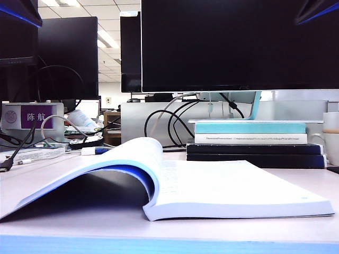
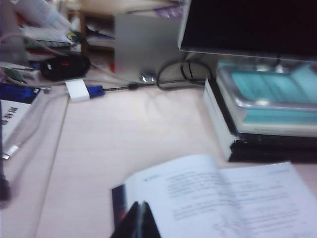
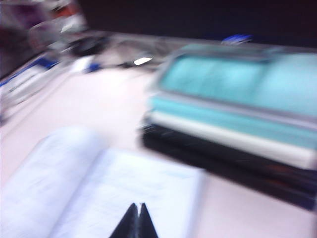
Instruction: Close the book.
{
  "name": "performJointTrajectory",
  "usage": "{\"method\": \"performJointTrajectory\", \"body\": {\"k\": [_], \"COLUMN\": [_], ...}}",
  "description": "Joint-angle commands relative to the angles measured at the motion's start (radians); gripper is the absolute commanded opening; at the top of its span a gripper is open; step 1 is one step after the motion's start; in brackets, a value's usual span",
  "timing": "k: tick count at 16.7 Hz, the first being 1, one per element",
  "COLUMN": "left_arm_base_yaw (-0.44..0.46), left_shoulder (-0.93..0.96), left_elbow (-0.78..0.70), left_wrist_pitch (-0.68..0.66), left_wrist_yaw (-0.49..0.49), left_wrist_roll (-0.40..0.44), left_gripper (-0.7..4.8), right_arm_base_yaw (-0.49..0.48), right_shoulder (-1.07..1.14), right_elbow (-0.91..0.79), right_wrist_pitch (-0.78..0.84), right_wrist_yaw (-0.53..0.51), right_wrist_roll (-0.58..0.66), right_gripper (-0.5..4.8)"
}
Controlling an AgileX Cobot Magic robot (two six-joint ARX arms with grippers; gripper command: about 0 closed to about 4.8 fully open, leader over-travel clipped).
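Observation:
The book point(image 1: 212, 185) lies open on the table, white printed pages up. Its left half arches up and its dark blue cover edge point(image 2: 118, 203) shows beneath. In the left wrist view my left gripper point(image 2: 140, 204) hovers over the left edge of the book point(image 2: 213, 198), fingers pressed together with nothing between them. In the blurred right wrist view my right gripper point(image 3: 137, 205) hangs over the right-hand page of the book point(image 3: 124, 193), also shut and holding nothing. Parts of both grippers appear in the top corners of the exterior view.
A stack of teal, white and dark navy books point(image 1: 254, 143) stands behind the open book, under a monitor point(image 1: 238, 45). Cables point(image 1: 169, 119), a white-and-blue plug point(image 2: 84, 90) and desk clutter lie at the back left. A white cup point(image 1: 331, 137) stands at the far right.

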Motion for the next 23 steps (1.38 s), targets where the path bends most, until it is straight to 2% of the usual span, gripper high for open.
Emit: {"method": "performJointTrajectory", "body": {"k": [1,3,7,10,12,14,16,20,22,23], "left_arm_base_yaw": [-0.053,-0.09,-0.239,-0.369,-0.463,-0.494,-0.583,-0.72,-0.735,-0.736], "left_shoulder": [0.001,0.001,0.001,0.009,0.111,0.257,0.348,0.354,0.359,0.366], "left_elbow": [-0.081,-0.145,-0.266,-0.297,-0.296,-0.296,-0.295,-0.294,-0.294,-0.294], "left_wrist_pitch": [0.014,0.019,0.151,0.171,0.232,0.32,0.411,0.401,0.359,0.275], "left_wrist_yaw": [0.005,0.043,0.002,-0.198,-0.237,-0.232,-0.226,-0.309,-0.32,-0.321], "left_wrist_roll": [-0.074,-0.145,-0.264,-0.346,-0.418,-0.5,-0.5,-0.496,-0.556,-0.619], "left_gripper": [-0.05,-0.05,-0.05,-0.05,-0.05,-0.05,-0.05,-0.05,-0.05,-0.05], "right_arm_base_yaw": [0.002,0.001,0.001,0.002,0.003,0.003,0.003,0.003,0.003,0.003], "right_shoulder": [0.034,0.051,0.056,0.06,0.062,0.062,0.062,0.062,0.062,0.062], "right_elbow": [0.007,0.01,0.011,0.029,0.05,0.053,0.053,0.052,0.052,0.052], "right_wrist_pitch": [-0.014,-0.064,-0.1,-0.151,-0.173,-0.174,-0.18,-0.18,-0.18,-0.181], "right_wrist_yaw": [-0.113,-0.143,-0.303,-0.356,-0.402,-0.404,-0.404,-0.403,-0.403,-0.404], "right_wrist_roll": [-0.006,-0.006,-0.005,0.001,0.001,0.001,0.001,0.0,0.0,0.0], "right_gripper": [-0.02,-0.02,-0.02,-0.02,-0.02,-0.02,-0.02,-0.02,-0.02,-0.02]}}
